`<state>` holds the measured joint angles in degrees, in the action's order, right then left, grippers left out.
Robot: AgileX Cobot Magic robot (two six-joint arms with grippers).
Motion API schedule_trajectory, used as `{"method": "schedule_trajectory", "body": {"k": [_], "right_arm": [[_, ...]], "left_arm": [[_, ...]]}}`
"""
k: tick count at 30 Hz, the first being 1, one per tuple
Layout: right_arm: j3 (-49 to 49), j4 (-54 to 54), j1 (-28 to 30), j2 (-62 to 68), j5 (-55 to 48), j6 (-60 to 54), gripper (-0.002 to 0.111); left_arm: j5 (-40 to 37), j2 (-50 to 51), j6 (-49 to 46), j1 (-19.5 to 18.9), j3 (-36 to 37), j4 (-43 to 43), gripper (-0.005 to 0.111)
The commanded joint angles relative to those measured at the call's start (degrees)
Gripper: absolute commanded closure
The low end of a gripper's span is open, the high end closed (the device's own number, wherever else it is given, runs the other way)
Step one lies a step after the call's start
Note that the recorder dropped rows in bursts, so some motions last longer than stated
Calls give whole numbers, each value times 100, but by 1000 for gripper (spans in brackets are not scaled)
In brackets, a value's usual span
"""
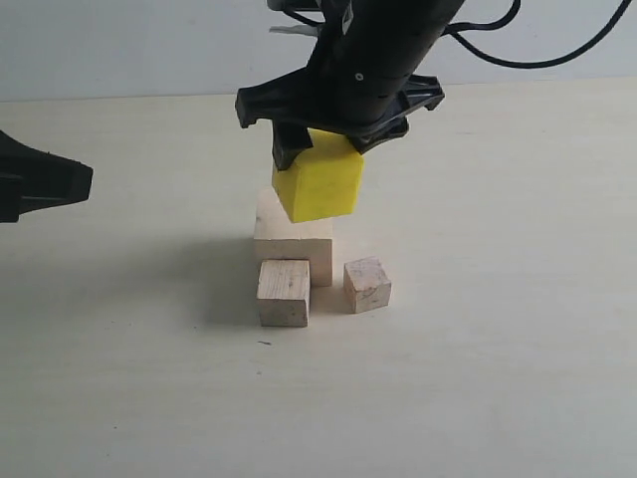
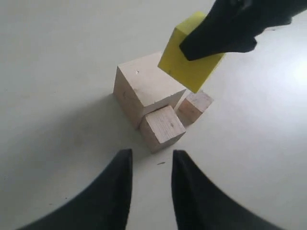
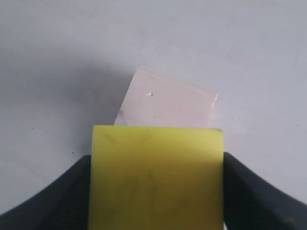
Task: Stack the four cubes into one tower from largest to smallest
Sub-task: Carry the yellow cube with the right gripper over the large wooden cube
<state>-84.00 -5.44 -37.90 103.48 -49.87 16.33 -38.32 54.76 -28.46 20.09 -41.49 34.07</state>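
Note:
My right gripper [image 1: 328, 149] is shut on the bright yellow cube [image 1: 320, 187], one finger on each side [image 3: 157, 163]. It holds the cube tilted, just over the top of the large pale wooden cube [image 1: 291, 244], which stands on the table. In front of the large cube sit the medium wooden cube [image 1: 284, 292] and, to its right, the small wooden cube [image 1: 367, 284]. My left gripper [image 2: 151, 155] stands open and empty, short of the medium cube [image 2: 163, 127]; in the exterior view the left gripper [image 1: 60, 179] is at the far left edge.
The pale tabletop [image 1: 498, 349] stretches all around the cubes. A plain wall runs behind the table's far edge [image 1: 119, 98]. Black cables [image 1: 557, 50] hang from the right arm at the upper right.

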Motion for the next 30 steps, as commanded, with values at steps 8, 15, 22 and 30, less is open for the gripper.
{"method": "schedule_trajectory", "body": {"k": [8, 15, 22, 30], "right_arm": [[-57, -5, -10, 28, 980, -27, 108], [-57, -19, -10, 28, 867, -208, 108], [-130, 751, -252, 48, 673, 927, 108], [-825, 1738, -559, 394, -284, 2298, 108]], "left_arm": [[46, -26, 22, -12, 18, 113, 77], [43, -26, 22, -12, 18, 211, 77], [43, -26, 22, -12, 18, 292, 77], [43, -26, 22, -12, 18, 292, 77]]}}
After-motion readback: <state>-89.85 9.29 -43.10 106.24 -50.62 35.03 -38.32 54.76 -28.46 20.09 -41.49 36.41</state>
